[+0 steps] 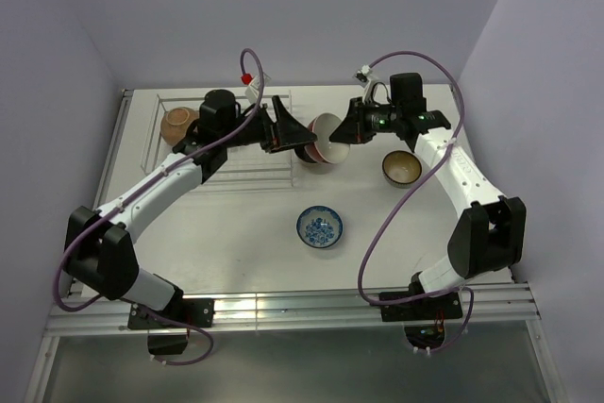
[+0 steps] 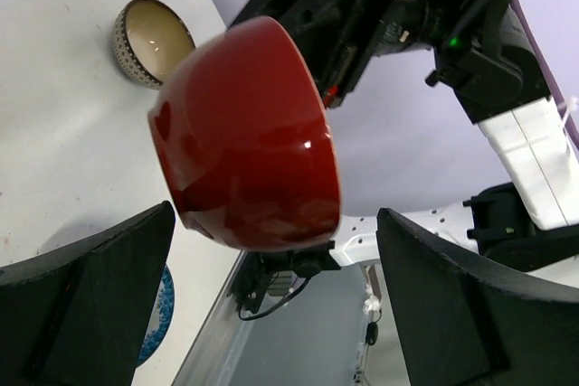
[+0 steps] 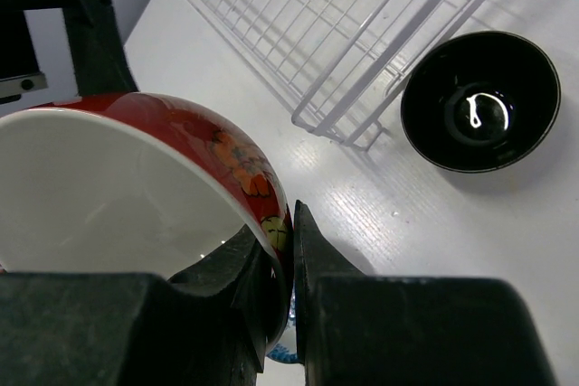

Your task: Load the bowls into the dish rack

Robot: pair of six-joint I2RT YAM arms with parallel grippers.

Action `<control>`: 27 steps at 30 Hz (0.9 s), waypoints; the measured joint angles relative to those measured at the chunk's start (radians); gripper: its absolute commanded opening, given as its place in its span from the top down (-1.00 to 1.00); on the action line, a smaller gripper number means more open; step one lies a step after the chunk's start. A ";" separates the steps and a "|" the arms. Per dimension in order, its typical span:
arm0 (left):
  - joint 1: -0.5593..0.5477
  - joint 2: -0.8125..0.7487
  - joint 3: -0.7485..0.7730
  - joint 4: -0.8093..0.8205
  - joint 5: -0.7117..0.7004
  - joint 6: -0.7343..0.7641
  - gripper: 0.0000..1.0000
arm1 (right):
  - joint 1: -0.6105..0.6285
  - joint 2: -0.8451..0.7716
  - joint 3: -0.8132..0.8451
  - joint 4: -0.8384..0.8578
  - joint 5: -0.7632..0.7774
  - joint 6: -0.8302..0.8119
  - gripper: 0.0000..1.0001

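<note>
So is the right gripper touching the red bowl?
Touching. The right wrist view shows the right gripper shut on the red bowl, its rim pinched between both fingers.

A robot lab cell: bare lavender walls (image 1: pixel 302 16) box in a white table (image 1: pixel 236 243).

The red bowl (image 2: pixel 244 133) fills the left end effector's (image 1: pixel 291 127) open gap, with the black bowl (image 3: pixel 479 101) and dish rack (image 3: pixel 362 33) close by.

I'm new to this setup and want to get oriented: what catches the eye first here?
A red bowl with a white inside hangs tilted in mid-air, its rim pinched by the right gripper. The left gripper gapes wide open right beside it. Nearer the arm bases, a blue-and-white bowl sits upright on the table.
</note>
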 measured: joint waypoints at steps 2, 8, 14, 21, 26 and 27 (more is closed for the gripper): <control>0.001 0.012 0.000 0.003 -0.006 -0.011 -0.97 | 0.006 -0.001 0.000 0.001 0.008 0.001 1.00; -0.002 0.032 0.000 -0.005 -0.010 -0.027 -0.90 | 0.031 -0.005 -0.006 0.010 0.011 0.002 1.00; -0.002 0.032 0.000 0.000 -0.009 -0.039 -0.67 | 0.037 -0.005 -0.006 0.015 0.013 0.002 1.00; -0.002 0.032 0.000 -0.003 -0.012 -0.045 -0.32 | 0.045 -0.005 -0.006 0.016 0.032 0.000 1.00; 0.001 0.032 0.000 -0.008 -0.011 -0.048 0.23 | 0.052 -0.005 -0.006 0.016 0.046 0.000 1.00; 0.002 0.032 0.000 -0.009 -0.011 -0.048 0.33 | 0.054 -0.005 -0.006 0.016 0.048 0.000 1.00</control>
